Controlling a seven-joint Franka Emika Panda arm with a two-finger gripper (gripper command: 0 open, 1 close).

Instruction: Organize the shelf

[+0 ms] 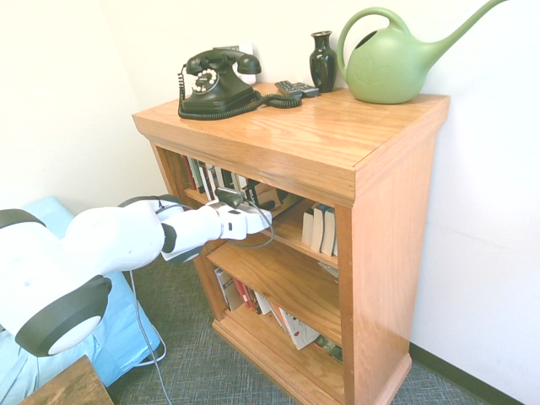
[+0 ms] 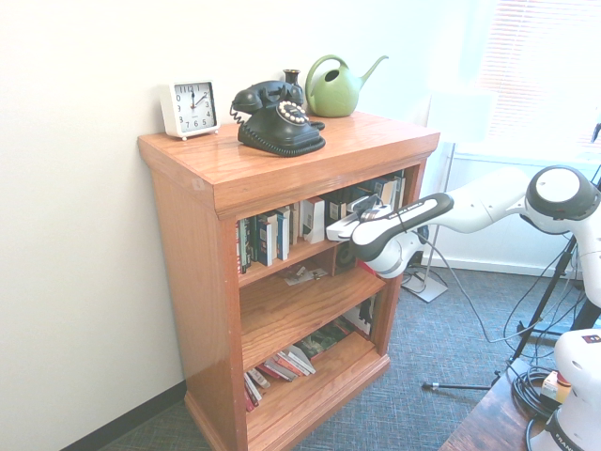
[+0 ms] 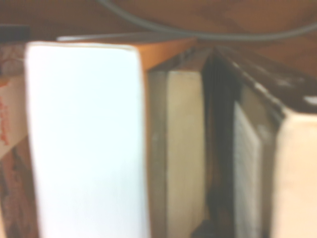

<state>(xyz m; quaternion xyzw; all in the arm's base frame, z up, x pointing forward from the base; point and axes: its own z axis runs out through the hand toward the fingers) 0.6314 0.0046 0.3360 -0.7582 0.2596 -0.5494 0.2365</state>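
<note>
Nearest, the gripper (image 2: 336,228) reached into the top tier of the shelf (image 1: 396,228) among upright books (image 2: 272,237); whether its jaws were parted or clamped on a book could not be told. The books looked stiff, fairly light and smooth-covered, best taken by the spine edge, one at a time; leaning ones could topple. The shelf stood against a white wall on grey carpet, heavy and solid; beyond, on its top, sat a black telephone (image 1: 218,83), a vase (image 1: 322,61) and a green watering can (image 1: 390,61).
</note>
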